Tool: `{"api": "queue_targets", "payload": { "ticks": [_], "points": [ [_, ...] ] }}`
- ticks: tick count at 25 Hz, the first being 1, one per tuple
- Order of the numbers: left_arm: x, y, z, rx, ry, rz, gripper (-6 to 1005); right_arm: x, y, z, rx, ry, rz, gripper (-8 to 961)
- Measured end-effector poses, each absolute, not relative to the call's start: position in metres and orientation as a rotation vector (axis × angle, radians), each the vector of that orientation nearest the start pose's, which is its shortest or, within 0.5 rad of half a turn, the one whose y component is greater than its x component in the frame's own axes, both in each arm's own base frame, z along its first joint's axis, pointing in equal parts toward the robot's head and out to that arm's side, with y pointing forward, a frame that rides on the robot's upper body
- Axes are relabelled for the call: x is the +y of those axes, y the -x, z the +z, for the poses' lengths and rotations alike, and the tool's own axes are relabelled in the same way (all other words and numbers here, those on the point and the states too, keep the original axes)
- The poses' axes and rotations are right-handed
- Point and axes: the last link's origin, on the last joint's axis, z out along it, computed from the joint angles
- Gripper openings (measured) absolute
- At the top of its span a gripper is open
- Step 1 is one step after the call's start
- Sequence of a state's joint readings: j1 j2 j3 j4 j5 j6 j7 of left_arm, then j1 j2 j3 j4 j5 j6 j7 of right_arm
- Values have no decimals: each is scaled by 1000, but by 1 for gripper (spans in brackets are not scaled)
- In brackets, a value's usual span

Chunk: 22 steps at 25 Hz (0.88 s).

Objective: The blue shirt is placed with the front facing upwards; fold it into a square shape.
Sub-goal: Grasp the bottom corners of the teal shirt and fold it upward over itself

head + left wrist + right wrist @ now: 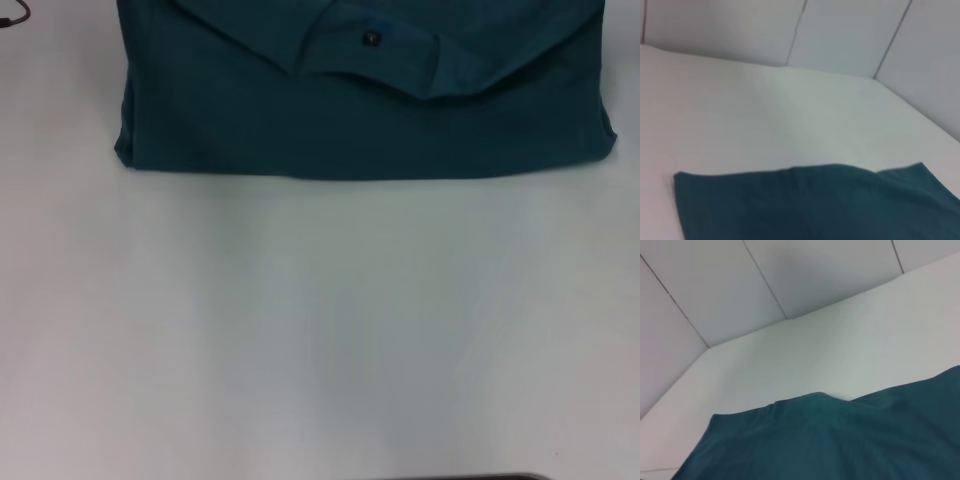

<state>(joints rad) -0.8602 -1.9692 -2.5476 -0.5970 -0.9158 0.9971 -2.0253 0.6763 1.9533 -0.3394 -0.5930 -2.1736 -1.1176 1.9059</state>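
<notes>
Neither end effector appears in your head view or in either wrist view, so you cannot tell from these frames whether the left or the right one is apart, together or clamped on anything.

Around the work you have little else: a thin dark cable [12, 15] at the far left corner of the desk [320, 330], well apart from the garment, and a dark strip [470, 477] at the near edge. Pale wall panels [840, 35] with dark seams stand behind the desk in both wrist views.

The blue shirt [360, 110] is already folded into a wide band. Its near edge runs straight across. Its left and right sides are folded, and the collar [370, 50] with a small dark button [372, 39] lies on top. No lettering shows. The left wrist view shows a squared corner of the cloth [815, 205]; the right wrist view shows a slight ridge in the fabric [840, 440].

The whole near half of the desk is bare white surface.
</notes>
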Motion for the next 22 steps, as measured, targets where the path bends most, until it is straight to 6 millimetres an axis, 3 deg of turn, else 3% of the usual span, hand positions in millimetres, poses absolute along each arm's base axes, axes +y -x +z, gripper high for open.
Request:
{"api": "queue_targets", "payload": {
  "ticks": [12,22],
  "points": [
    [475,251,50,-1102,1999,-541,-1,432,-316,71,1198,1917,582,20],
    [474,249,44,-1098,1997,-567,4,439,-313,72,1178,1894,576,20]
  ]
}}
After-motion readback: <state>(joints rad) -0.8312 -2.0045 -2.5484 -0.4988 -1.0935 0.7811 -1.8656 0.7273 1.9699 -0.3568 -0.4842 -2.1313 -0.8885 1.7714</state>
